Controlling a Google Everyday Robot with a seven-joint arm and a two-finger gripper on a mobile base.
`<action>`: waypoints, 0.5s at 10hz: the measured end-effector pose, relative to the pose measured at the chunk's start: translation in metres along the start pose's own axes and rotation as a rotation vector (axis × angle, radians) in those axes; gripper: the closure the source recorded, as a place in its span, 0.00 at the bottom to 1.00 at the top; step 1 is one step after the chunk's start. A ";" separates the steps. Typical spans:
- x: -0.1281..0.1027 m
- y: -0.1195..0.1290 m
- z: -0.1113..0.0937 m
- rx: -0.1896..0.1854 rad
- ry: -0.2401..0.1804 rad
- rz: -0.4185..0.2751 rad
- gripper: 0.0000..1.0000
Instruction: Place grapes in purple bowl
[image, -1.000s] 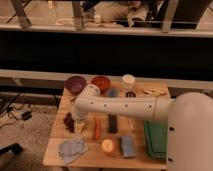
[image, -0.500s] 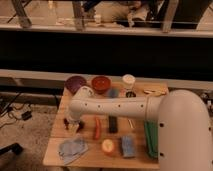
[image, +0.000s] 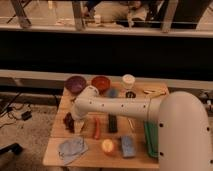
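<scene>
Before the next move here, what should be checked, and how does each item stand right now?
1. Gripper at the grapes: ok, it is low over the table's left side, right at the cluster.
2. Jaws open for the grasp: ok.
3. Grapes between the jaws: cannot tell, the wrist hides the contact.
4. Purple bowl ready: ok, upright at the back left corner, nothing over it.
5. Orange-red bowl off the route: ok, it stands to the right of the purple bowl.
6. Red-orange carrot-like vegetable clear of the grip: ok, it lies to the gripper's right, apart.
</scene>
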 end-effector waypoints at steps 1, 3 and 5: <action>0.003 0.001 -0.001 0.005 -0.003 0.001 0.29; 0.001 0.002 0.002 0.011 -0.011 -0.003 0.47; -0.003 0.003 0.004 0.009 -0.022 -0.004 0.69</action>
